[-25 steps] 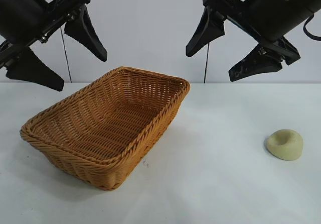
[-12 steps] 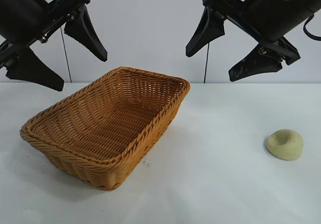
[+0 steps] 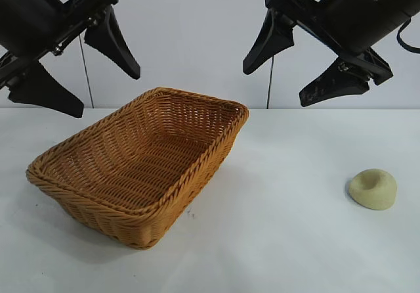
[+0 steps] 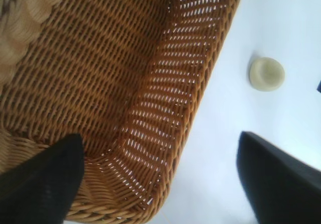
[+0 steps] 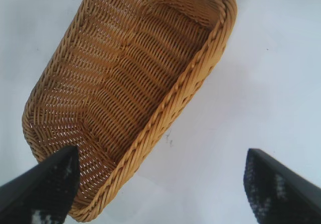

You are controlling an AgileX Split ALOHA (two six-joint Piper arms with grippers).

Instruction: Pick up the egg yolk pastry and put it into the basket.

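The egg yolk pastry [image 3: 373, 188], a small pale cream dome with a dent, lies on the white table at the right; it also shows in the left wrist view [image 4: 267, 74]. The orange-brown wicker basket [image 3: 216, 152] stands empty left of centre, and shows in the left wrist view [image 4: 210, 68] and the right wrist view [image 5: 200, 68]. My left gripper [image 3: 105, 83] hangs open high above the basket's left end. My right gripper [image 3: 279, 79] hangs open high above the table, between basket and pastry. Both are empty.
The white table [image 3: 282, 240] runs flat between the basket and the pastry and in front of both. A pale wall stands behind the arms.
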